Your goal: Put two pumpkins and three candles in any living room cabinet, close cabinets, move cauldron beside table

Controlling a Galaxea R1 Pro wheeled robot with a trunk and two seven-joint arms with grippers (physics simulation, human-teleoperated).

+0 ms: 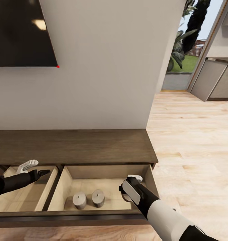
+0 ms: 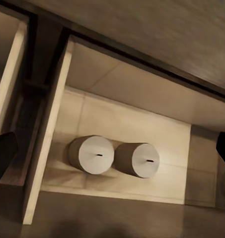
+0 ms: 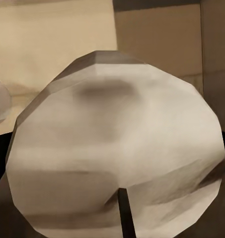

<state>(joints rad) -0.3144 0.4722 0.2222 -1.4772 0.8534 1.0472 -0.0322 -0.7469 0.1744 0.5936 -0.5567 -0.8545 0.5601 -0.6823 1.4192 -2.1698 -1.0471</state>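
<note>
The long dark brown cabinet stands against the wall with two beige-lined drawers pulled out. Two short grey-white candles stand side by side in the right drawer, also seen from above in the left wrist view. My right gripper reaches down into that same drawer, to the right of them. In the right wrist view a third off-white candle sits close between its dark fingers, which appear shut on it. My left gripper hovers open over the left drawer.
A dark TV screen hangs on the wall above the cabinet. Pale wooden floor stretches to the right, toward grey kitchen cupboards and a glass door with plants outside.
</note>
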